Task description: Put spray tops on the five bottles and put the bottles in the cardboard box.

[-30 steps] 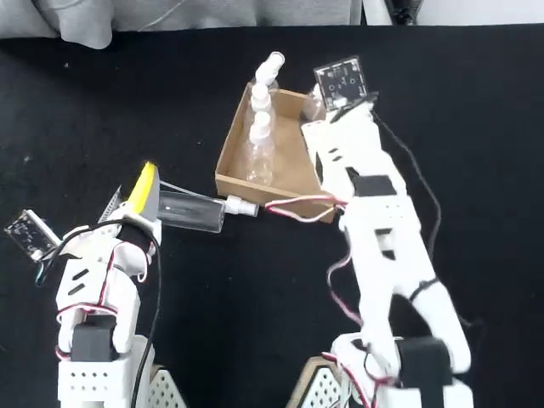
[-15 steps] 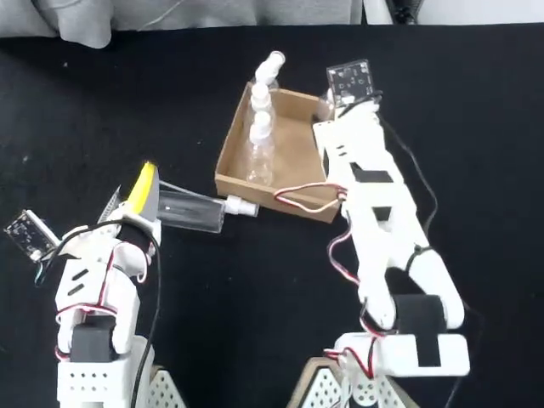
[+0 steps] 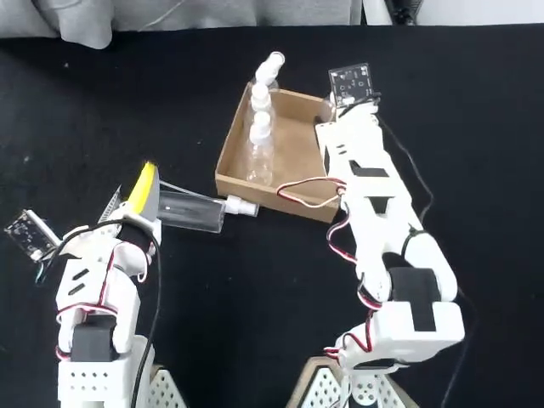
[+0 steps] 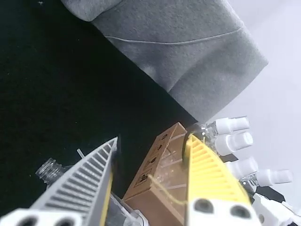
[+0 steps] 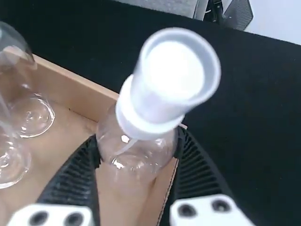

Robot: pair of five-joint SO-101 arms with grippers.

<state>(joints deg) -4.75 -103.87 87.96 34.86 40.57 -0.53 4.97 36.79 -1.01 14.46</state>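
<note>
A clear bottle [image 5: 134, 162] with a white spray top [image 5: 171, 80] stood upright at the far right corner of the cardboard box [image 3: 293, 149], long axis vertical and top pointing up. The right gripper [image 5: 137, 148] was closed around its body. Whether its base touched the box floor could not be told. Three more capped bottles [image 3: 259, 149] stood in a row along the box's left side, the farthest leaning out over the back edge.

A fifth bottle [image 3: 191, 211] lay on its side just in front of the box, its bare neck pointing away from the box and its spray top lying loose by its base. The left gripper [image 3: 129, 189] sat at the neck end of that bottle, jaws spread apart and clamping nothing.

The worktop [image 3: 102, 110] was black, with grey cloth [image 3: 76, 21] bunched along its far edge.
</note>
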